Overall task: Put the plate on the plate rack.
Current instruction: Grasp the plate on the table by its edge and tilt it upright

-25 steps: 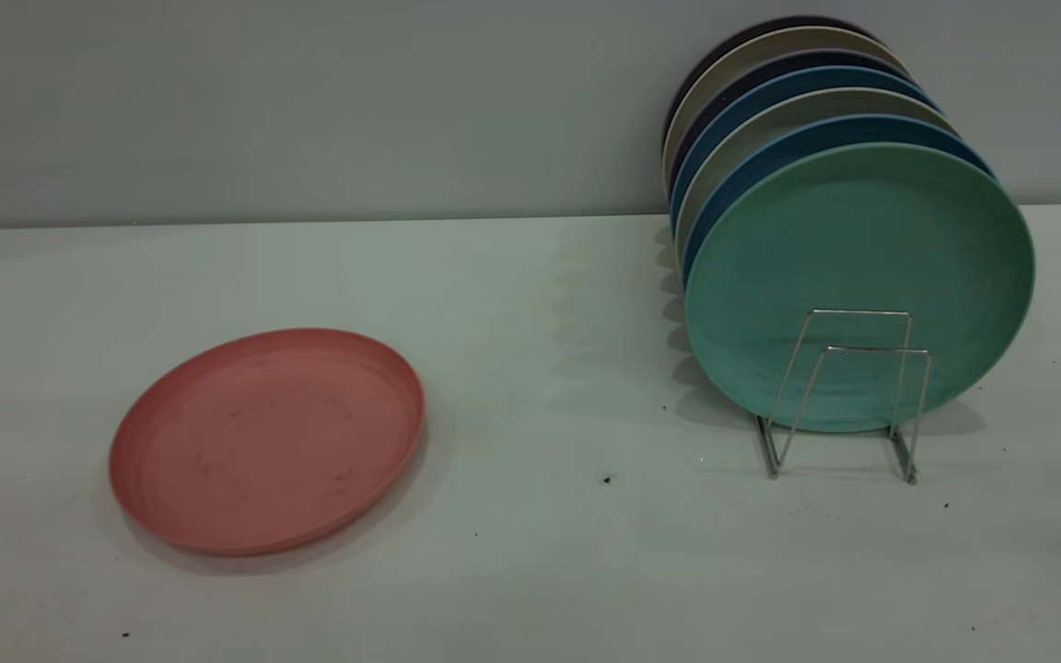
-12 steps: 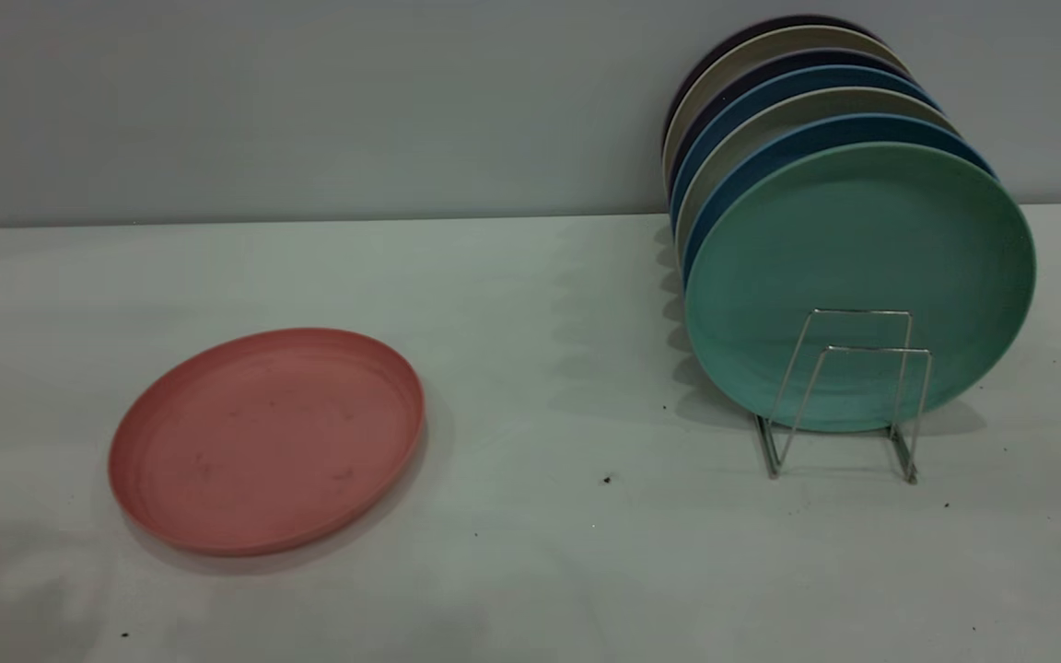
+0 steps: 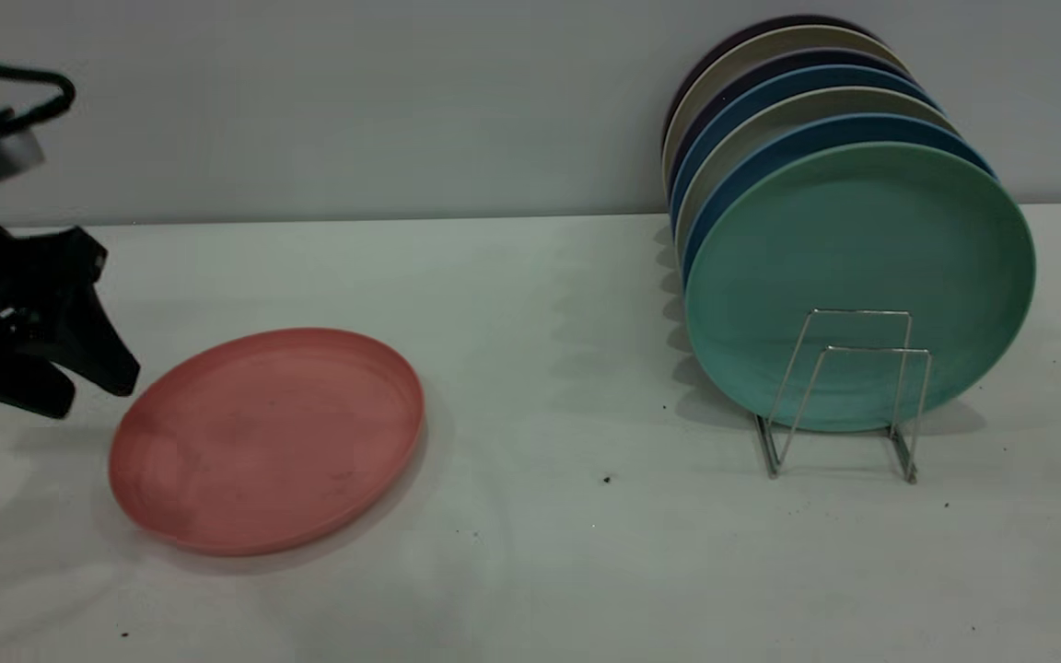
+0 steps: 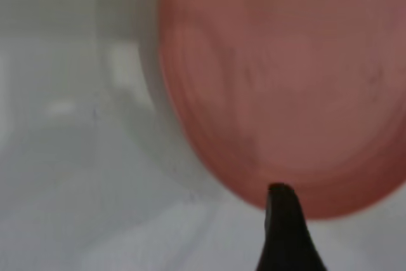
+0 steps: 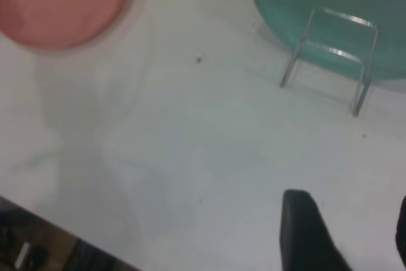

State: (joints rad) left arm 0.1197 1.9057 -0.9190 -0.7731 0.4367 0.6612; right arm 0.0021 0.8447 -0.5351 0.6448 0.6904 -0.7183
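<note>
The salmon-pink plate (image 3: 268, 442) lies flat on the white table, left of centre. It also shows in the left wrist view (image 4: 285, 80) and the right wrist view (image 5: 60, 1). My left gripper (image 3: 93, 394) is open and empty, hovering just beyond the plate's left rim; one black fingertip (image 4: 281, 198) shows over that rim. The silver wire plate rack (image 3: 862, 314) stands at the right, its two front loops empty; it also shows in the right wrist view (image 5: 330, 52). My right gripper (image 5: 352, 220) is open, above bare table in front of the rack, and out of the exterior view.
A teal-green plate (image 3: 862, 249) stands upright in the rack, with several blue, beige and dark plates (image 3: 770, 92) behind it against the grey wall. The table's front edge (image 5: 57, 226) shows in the right wrist view. Small dark specks dot the table.
My left arm has come into the exterior view from the left and now hangs beside the pink plate's left rim. The plate and rack have not moved.
</note>
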